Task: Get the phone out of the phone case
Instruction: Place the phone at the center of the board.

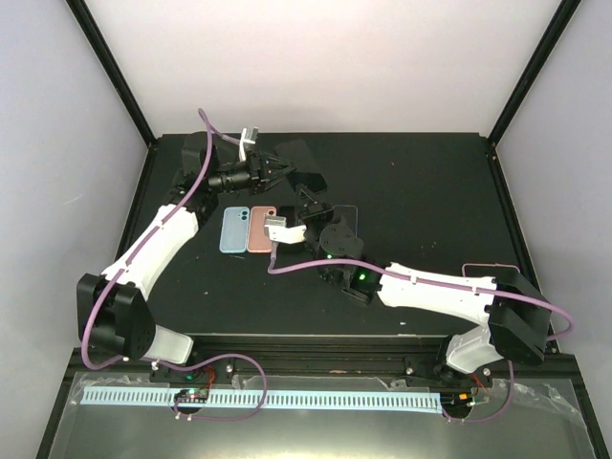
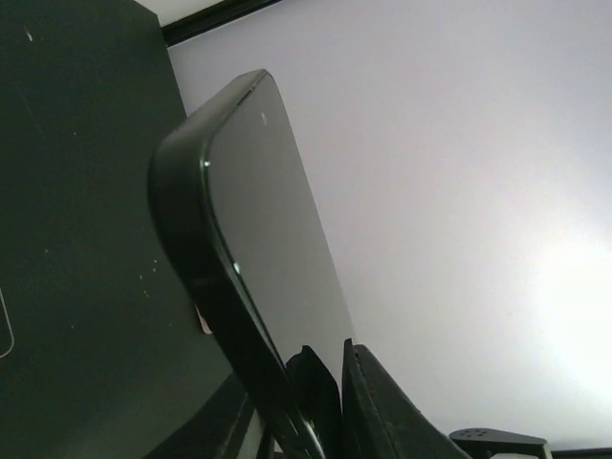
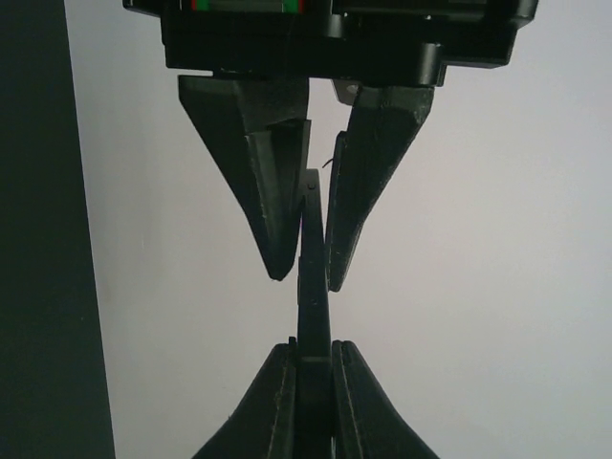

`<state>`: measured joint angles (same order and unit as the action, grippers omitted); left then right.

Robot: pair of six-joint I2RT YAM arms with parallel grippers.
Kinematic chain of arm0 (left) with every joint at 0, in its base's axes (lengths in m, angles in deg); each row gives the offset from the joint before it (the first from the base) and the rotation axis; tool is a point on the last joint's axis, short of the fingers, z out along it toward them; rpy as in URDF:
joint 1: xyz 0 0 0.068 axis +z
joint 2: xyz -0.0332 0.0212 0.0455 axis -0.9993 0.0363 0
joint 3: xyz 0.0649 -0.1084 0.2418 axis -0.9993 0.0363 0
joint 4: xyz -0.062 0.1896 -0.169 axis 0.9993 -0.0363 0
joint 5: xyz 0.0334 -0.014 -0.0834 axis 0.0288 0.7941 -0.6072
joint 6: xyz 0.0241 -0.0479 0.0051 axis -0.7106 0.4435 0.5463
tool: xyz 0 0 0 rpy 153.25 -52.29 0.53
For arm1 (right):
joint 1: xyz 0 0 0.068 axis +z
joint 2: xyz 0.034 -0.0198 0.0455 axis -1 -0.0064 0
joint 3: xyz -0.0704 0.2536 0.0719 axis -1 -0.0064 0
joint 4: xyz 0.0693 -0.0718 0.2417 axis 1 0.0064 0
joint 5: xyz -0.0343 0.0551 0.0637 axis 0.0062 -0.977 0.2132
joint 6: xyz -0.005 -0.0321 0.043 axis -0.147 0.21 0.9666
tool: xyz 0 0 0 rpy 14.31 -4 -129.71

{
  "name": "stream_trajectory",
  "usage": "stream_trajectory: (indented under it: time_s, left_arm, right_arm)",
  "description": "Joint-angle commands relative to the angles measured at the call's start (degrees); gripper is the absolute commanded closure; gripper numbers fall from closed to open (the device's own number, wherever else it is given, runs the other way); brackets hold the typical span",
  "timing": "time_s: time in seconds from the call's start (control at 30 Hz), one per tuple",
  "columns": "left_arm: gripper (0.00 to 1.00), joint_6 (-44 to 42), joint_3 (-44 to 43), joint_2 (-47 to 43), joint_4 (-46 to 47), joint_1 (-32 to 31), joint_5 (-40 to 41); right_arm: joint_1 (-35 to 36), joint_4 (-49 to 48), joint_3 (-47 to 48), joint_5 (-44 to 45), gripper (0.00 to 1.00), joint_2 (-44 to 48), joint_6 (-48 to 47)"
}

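Blue case (image 1: pixel 233 229) and pink case (image 1: pixel 261 229) lie flat on the table (image 1: pixel 430 210), beside the left gripper (image 3: pixel 306 275) and clear of the work. That gripper is slightly open around the phone (image 2: pixel 273 249), which sits in its black phone case (image 2: pixel 186 239). The long axis runs up past the left gripper from the right one (image 3: pixel 314 346), clamped on one end (both equally near).

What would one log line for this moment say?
left hand: slightly open around phone | right hand: shut on phone | phone: held up in right hand, case apparently still on
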<state>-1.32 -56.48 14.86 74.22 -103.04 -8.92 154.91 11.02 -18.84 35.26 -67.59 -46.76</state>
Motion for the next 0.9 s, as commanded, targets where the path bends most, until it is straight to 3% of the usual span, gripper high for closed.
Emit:
stream_trajectory:
  time_s: [0.0,0.1,0.23,0.4,0.5,0.63,0.87]
  left_arm:
    - [0.82,0.8,0.0,0.8,2.0,-0.2,0.6]
    - [0.87,0.6,0.0,0.8,2.1,-0.1,0.7]
    - [0.93,0.2,-1.0,1.3,2.5,0.6,0.3]
    - [0.97,-7.8,-7.4,2.9,-2.9,2.0,-0.7]
    - [0.98,-13.7,-10.7,3.7,-6.8,2.7,-0.8]
    - [0.99,-18.0,-12.4,4.0,-9.2,3.7,0.2]
    - [0.99,-22.8,-13.2,4.1,-9.1,4.1,1.0]
  right_arm:
    - [0.6,-7.9,-0.3,0.7,0.92,0.5,-2.3]
    - [0.7,-7.4,-0.5,0.8,0.82,1.0,-1.9]
    - [0.7,-6.1,-1.1,0.6,0.56,1.8,-1.0]
    - [0.7,0.2,-1.0,0.7,0.33,3.2,4.5]
    - [0.6,9.2,1.1,0.4,0.24,4.4,11.9]
    - [-1.4,29.6,8.4,-3.9,0.13,5.9,27.2]
    - [-7.5,51.0,19.2,-19.4,0.06,8.4,45.7]
